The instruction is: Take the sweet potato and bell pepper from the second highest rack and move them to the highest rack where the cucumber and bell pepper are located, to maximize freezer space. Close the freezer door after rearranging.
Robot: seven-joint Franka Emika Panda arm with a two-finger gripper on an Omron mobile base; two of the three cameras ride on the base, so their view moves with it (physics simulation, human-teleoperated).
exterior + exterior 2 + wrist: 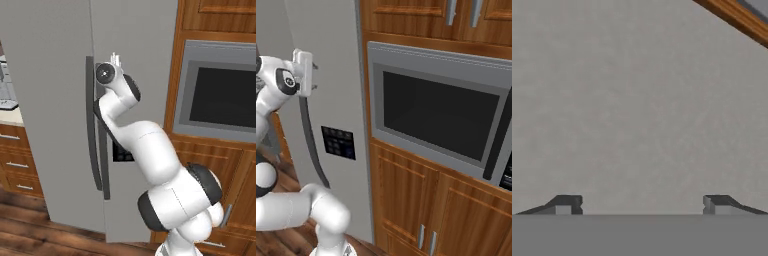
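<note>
Matte grey freezer (55, 100), dark handles (90, 125), brown wood cabinets (406, 200).

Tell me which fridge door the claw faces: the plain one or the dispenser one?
The dispenser door. The open claw sits right of the paired dark handles, above the black dispenser panel.
</note>
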